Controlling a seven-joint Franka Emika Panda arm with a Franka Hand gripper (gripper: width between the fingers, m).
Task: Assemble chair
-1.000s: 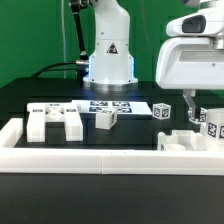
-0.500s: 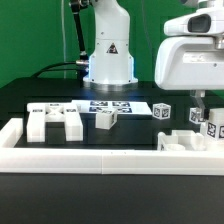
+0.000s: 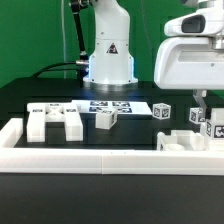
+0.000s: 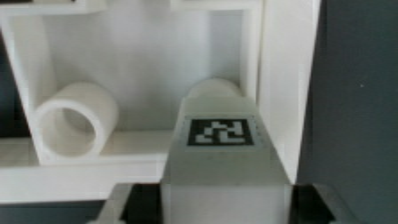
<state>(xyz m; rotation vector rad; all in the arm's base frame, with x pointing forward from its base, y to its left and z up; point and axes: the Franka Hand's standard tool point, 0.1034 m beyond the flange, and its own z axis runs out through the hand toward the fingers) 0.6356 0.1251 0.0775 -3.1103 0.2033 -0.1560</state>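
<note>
Chair assembly looks barely begun: end effector (image 3: 200, 102) clamps one tagged post (image 4: 222, 130); slab (image 3: 55, 122) and small blocks (image 3: 107, 119) lie separate on the table (image 3: 60, 95).

I see the marker board (image 3: 118, 104) lying flat on the black table (image 3: 50, 90). A low white border frame (image 3: 100, 160) runs along the near edge, with a green backdrop (image 3: 30, 35) behind.

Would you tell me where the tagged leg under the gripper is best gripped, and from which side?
Grip the leg across its narrow width, on the two flat long sides flanking the tagged face, coming from above. Those sides look parallel and free, and the gripper is shut on it that way.
</note>
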